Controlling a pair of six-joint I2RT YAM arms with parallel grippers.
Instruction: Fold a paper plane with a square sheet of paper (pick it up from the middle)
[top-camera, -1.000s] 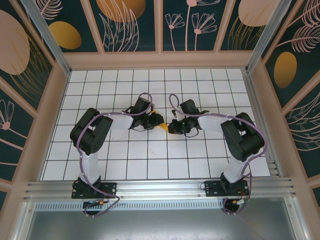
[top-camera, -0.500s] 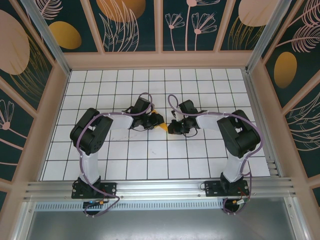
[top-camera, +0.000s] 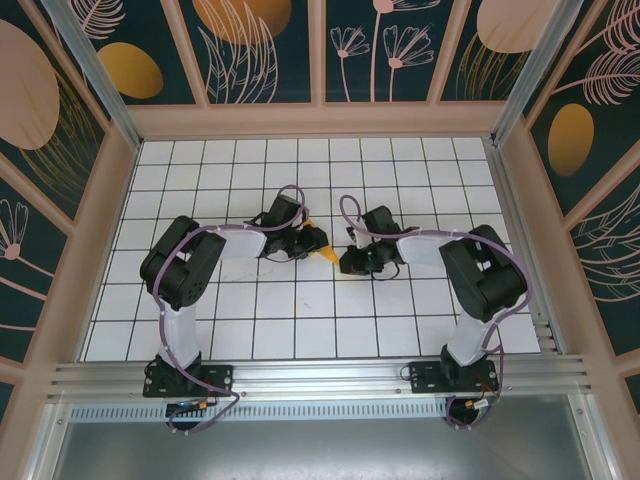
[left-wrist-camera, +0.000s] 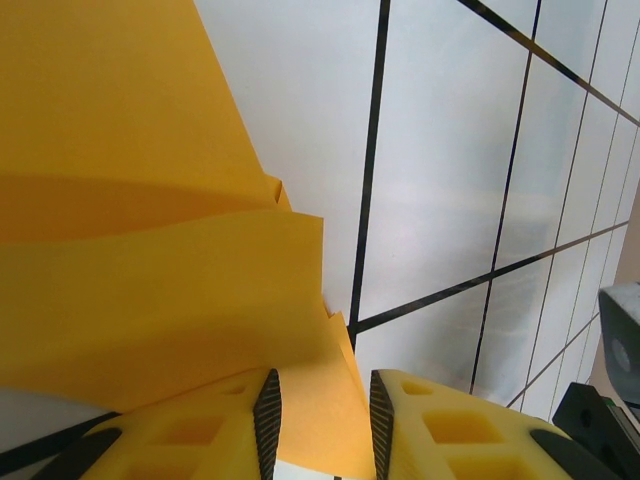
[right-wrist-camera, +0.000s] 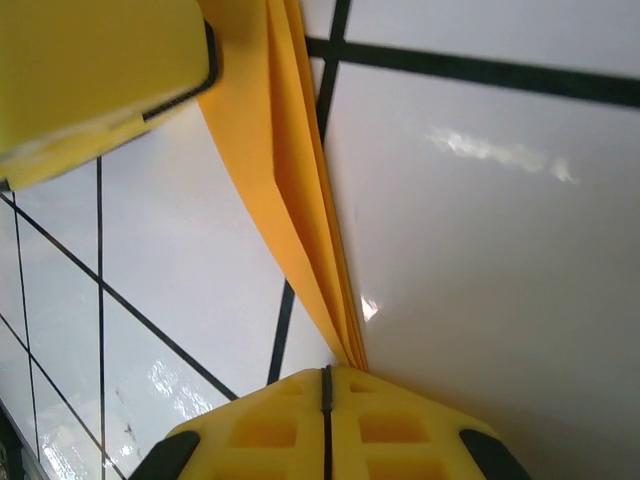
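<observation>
Folded sheet of paper (top-camera: 325, 256) sits mid-table (top-camera: 300, 320) between the arms, with bare tiles all round. The right gripper (right-wrist-camera: 325, 385) is shut at its narrow creased tip. The left gripper (left-wrist-camera: 322, 425) has its jaws part-spread around a layered corner; can't tell if it grips.

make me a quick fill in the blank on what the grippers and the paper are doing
The right gripper is ___ at the narrow end of the folded paper.
In the left wrist view the folded paper lies ___ the two fingers of the left gripper.
The white table carries a grid of ___ lines.
Missing words: shut; between; black.
</observation>
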